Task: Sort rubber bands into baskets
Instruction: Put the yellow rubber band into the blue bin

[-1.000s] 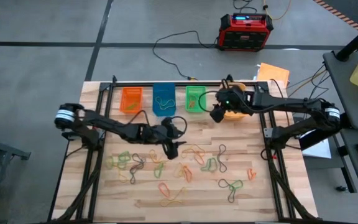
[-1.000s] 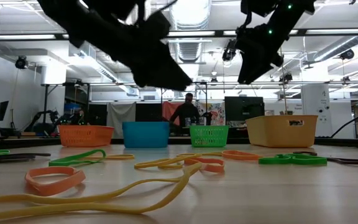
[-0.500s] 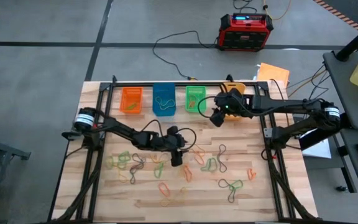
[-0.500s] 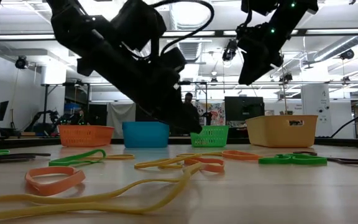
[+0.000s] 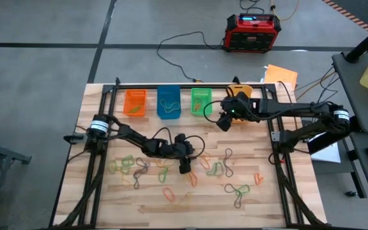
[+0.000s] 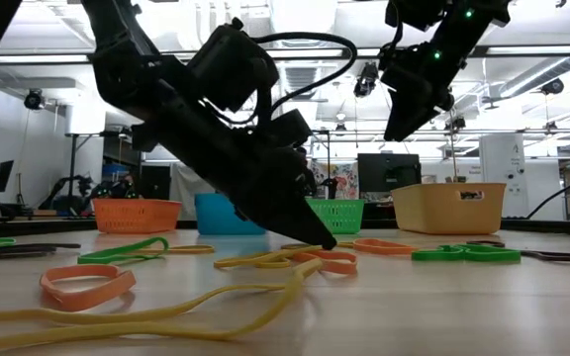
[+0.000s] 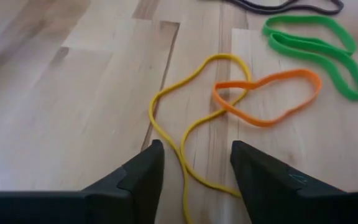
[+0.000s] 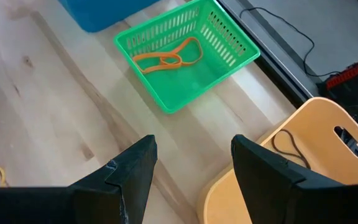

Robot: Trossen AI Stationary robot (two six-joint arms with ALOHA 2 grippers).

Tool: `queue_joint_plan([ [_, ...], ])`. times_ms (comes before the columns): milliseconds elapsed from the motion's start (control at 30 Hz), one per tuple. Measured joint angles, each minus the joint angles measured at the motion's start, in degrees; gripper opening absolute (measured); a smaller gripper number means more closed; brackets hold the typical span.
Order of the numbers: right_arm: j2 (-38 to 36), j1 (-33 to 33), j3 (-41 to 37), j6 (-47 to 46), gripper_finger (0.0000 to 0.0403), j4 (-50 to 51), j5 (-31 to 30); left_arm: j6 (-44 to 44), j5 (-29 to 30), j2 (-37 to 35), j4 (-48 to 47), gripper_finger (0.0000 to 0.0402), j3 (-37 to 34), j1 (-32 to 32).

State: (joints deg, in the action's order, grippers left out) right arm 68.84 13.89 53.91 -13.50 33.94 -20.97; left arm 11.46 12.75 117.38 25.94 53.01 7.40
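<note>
Four baskets [image 5: 167, 102] stand in a row at the far edge of the bench [image 5: 267, 198]: one orange, one blue, one green, one yellow-orange. Two robot arms reach over it. Roughly twenty rubber bands [image 5: 217, 168] lie scattered, too tangled to count exactly. One red-and-black box [image 5: 252, 32] sits on the floor.

On my pale wood table [image 7: 73, 93]: yellow band [image 7: 185, 118] crossing orange band [image 7: 269, 99], green band [image 7: 316, 43] beyond.
</note>
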Motion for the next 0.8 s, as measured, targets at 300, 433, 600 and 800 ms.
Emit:
queue_joint_plan([
  [300,0.0,0.0,-0.3,0.1,0.0203,-0.4,0.0,0.2,-0.2,-0.3,-1.0,0.0011,0.0,-0.1],
  [433,0.0,0.0,-0.7,0.0,0.0203,-0.4,0.0,-1.1,-0.3,-1.8,-2.9,0.0002,-0.2,-0.1],
  [600,0.0,0.0,-1.0,0.0,0.0203,-0.5,0.0,-7.8,0.6,-9.6,-11.4,0.0,-0.5,-0.4],
  [800,0.0,0.0,-1.5,0.1,0.0203,-3.6,0.0,-17.3,1.7,-20.7,-19.7,0.0,-0.4,-1.8],
])
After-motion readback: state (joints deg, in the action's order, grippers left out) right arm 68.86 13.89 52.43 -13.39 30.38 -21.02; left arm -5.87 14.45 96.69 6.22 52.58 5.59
